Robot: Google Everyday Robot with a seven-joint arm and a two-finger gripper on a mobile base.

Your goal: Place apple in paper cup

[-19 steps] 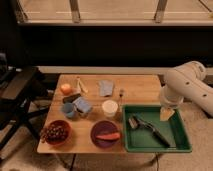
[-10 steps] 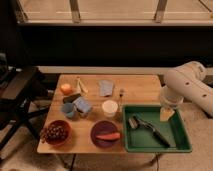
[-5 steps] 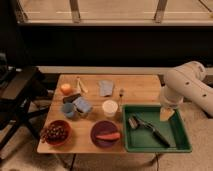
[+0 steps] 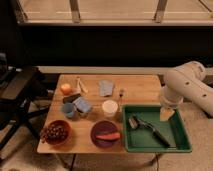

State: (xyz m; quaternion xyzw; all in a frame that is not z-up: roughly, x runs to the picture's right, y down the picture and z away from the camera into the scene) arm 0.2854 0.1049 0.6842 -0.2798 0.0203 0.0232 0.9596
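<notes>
Camera view: the claw [image 4: 166, 114] hangs at the right end of the counter [image 4: 140, 87], over the top edge of the green tray [image 4: 182, 142] and well apart from the fruit. It looks part open, tho the tip is murky. The apple [image 4: 65, 89] sits bare on the wood near the far left corner as seen. The paper cup [image 4: 109, 107] stands upright mid-counter, just beside the tray, mouth up.

Step in hand, I'd judge: the reach for the apple, not yet begun. To do it well, cross above the cup & the blue mug [image 4: 69, 110], drop straight down, close across the apple's widest part, and lift clear before swinging back.
</notes>
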